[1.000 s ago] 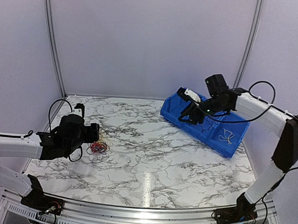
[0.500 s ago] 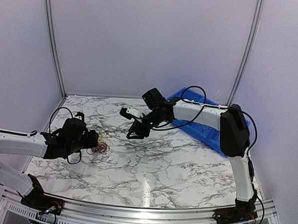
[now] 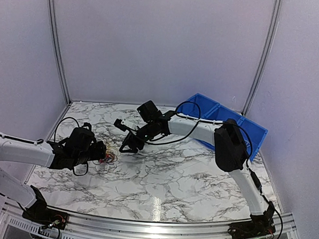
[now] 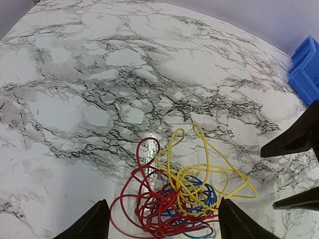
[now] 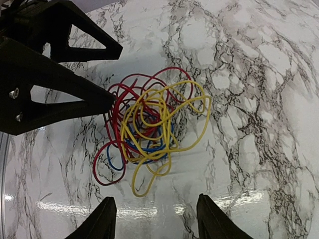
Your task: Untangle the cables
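The thin red, yellow and blue cables are lying bunched in one tangle on the left of the white marble-patterned table, with yellow loops splaying over the red and blue. The left gripper is straddling the pile with fingers spread wide and empty, and the right gripper, likewise spread and empty, is hovering just beside it. Both seem to be lining up a first grasp; next, each should be pinching a different colour and drawing apart.
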Robot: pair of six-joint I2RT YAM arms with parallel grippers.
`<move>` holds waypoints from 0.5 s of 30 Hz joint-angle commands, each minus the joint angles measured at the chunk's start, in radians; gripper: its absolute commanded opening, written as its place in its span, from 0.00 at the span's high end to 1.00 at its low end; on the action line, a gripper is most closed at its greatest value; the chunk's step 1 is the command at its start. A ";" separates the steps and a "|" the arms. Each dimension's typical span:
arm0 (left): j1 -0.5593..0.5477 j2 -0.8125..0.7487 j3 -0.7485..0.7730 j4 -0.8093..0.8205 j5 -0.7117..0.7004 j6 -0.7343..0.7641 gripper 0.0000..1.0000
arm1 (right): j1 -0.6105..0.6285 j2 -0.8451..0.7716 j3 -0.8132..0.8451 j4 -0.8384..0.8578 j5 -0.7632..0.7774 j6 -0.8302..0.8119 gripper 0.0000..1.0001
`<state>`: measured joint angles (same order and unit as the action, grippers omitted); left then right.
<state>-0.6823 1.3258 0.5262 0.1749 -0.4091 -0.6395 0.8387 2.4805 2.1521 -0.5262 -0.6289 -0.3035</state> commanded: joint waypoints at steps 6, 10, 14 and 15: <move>0.019 0.009 -0.009 0.022 0.003 0.014 0.23 | 0.035 0.052 0.044 0.060 -0.044 0.034 0.42; 0.022 0.025 -0.004 0.027 0.014 0.014 0.23 | 0.038 0.070 0.049 0.099 -0.009 0.072 0.53; 0.021 0.043 0.004 0.040 0.035 0.016 0.23 | 0.038 0.071 0.049 0.142 0.011 0.098 0.70; 0.022 0.049 0.004 0.049 0.041 0.019 0.23 | 0.038 0.068 0.048 0.147 0.011 0.101 0.76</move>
<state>-0.6655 1.3540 0.5259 0.1802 -0.3935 -0.6388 0.8684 2.5305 2.1525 -0.4461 -0.6418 -0.2390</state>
